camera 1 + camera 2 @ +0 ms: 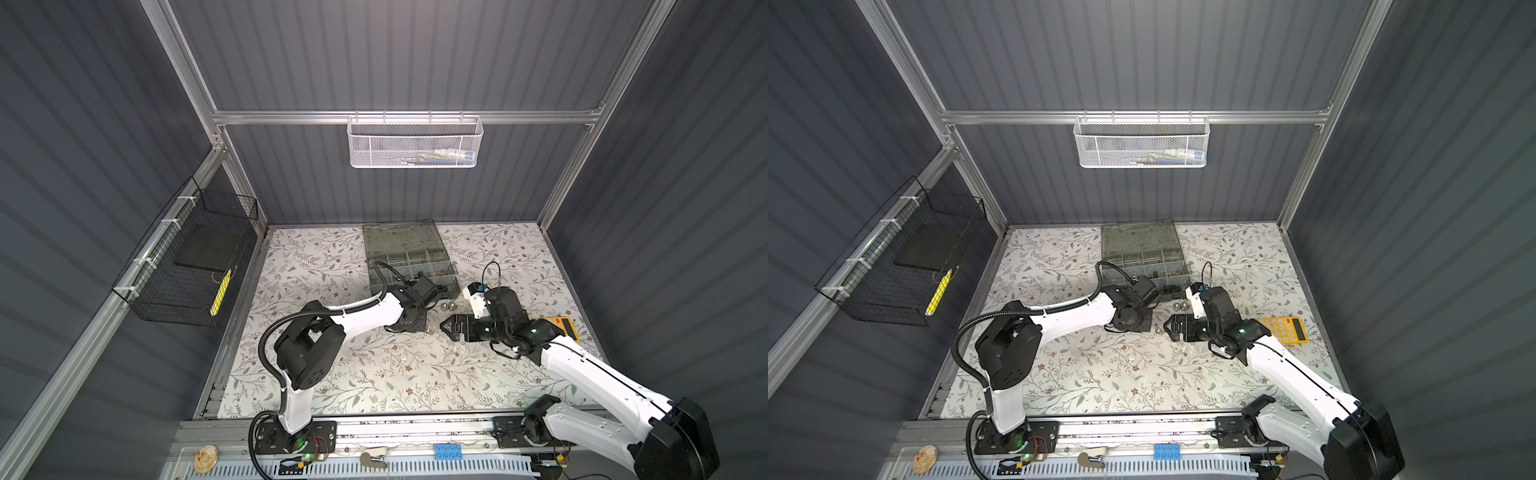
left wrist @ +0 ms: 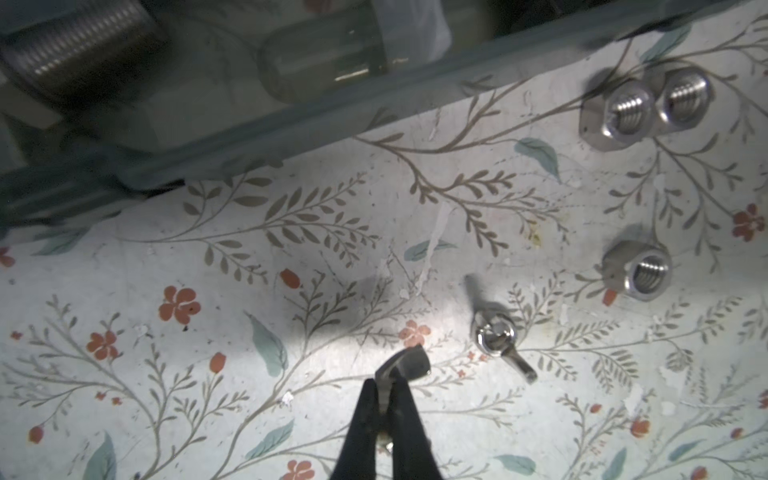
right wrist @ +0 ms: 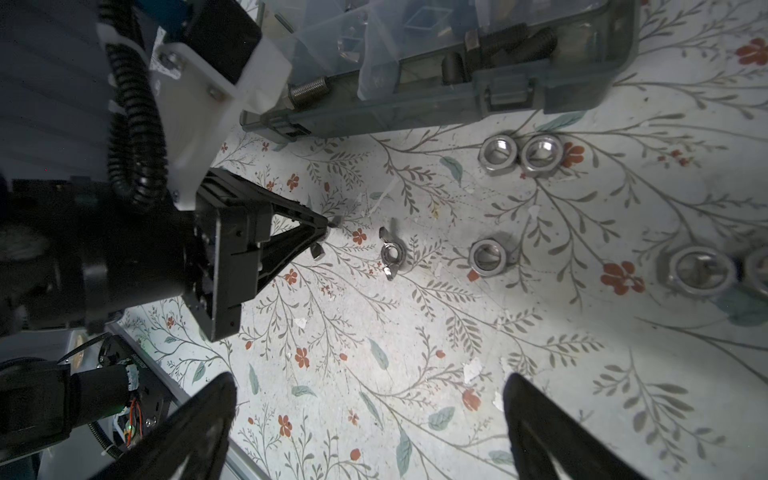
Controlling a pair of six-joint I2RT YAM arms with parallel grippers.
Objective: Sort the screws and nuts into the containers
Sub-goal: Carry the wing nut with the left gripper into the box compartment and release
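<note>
My left gripper (image 2: 388, 388) is shut on a silver wing nut (image 2: 406, 363), held just above the floral table. A second wing nut (image 2: 496, 337) lies free beside it, also seen as the wing nut (image 3: 390, 251) in the right wrist view. Silver hex nuts (image 2: 627, 114) (image 2: 638, 270) lie further along, in front of the open grey-green organiser case (image 1: 399, 239) (image 3: 457, 102). Its compartments hold black bolts (image 3: 507, 43) and a silver bolt (image 3: 309, 89). My right gripper (image 3: 370, 386) hovers open over bare table, facing the left gripper (image 3: 324, 232).
A yellow calculator (image 1: 561, 326) lies on the table under the right arm. A white mesh basket (image 1: 415, 141) hangs on the back wall and a black wire basket (image 1: 187, 266) on the left wall. Both grippers stand close together in front of the case.
</note>
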